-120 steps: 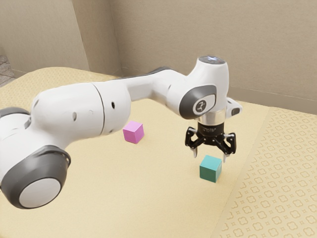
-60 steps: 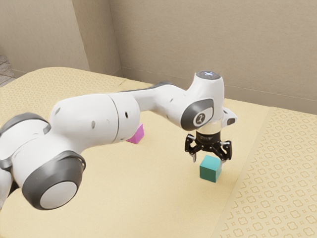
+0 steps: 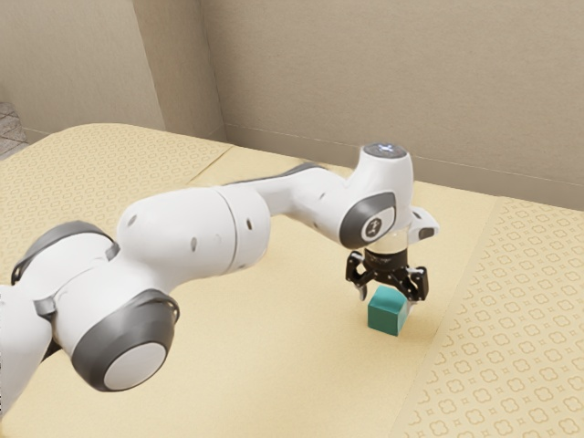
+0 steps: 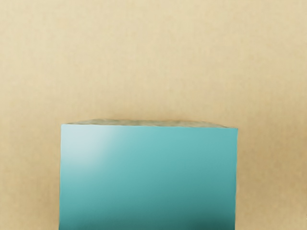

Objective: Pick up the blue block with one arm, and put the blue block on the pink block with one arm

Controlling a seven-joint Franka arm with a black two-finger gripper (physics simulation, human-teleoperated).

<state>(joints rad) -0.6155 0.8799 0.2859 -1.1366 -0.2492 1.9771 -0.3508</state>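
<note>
currently the end effector (image 3: 390,290) stands spread apart, empty, just above the blue block (image 3: 387,318). block judged rigid, light, flat-sided; grip opposite vertical faces.

Teal-blue cube block (image 4: 148,177): looked smooth and matt, with a faint sheen at 10 o'clock.
Beige tabletop (image 3: 274,365): looked matt, finely grained.
White robot arm (image 3: 201,237): looked like glossy plastic.
</note>
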